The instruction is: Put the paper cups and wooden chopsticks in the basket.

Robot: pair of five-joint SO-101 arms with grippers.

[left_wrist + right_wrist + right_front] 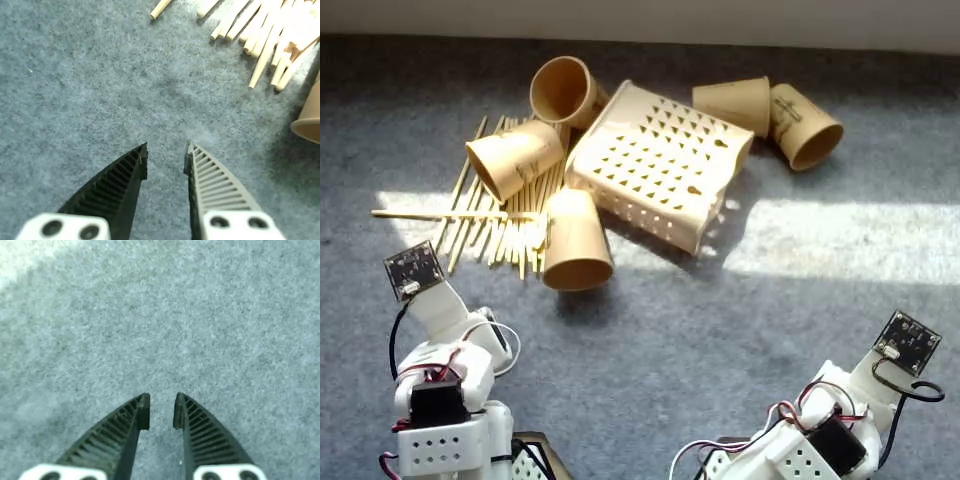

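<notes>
Several tan paper cups lie on their sides on the grey carpet: one (563, 90) behind the basket's left corner, one (515, 157) on the chopsticks, one (576, 242) in front, two (735, 103) (805, 125) at the back right. A pile of wooden chopsticks (505, 215) lies left of the cream perforated basket (660, 165), which is tipped over. My left gripper (166, 150) hovers slightly open over bare carpet, short of the chopstick ends (260, 35) and a cup rim (307, 125). My right gripper (161, 402) is slightly open over bare carpet, holding nothing.
Both arm bases stand at the near edge, the left arm (440, 390) at lower left and the right arm (820, 430) at lower right. A bright sunlit band (840, 240) crosses the carpet right of the basket.
</notes>
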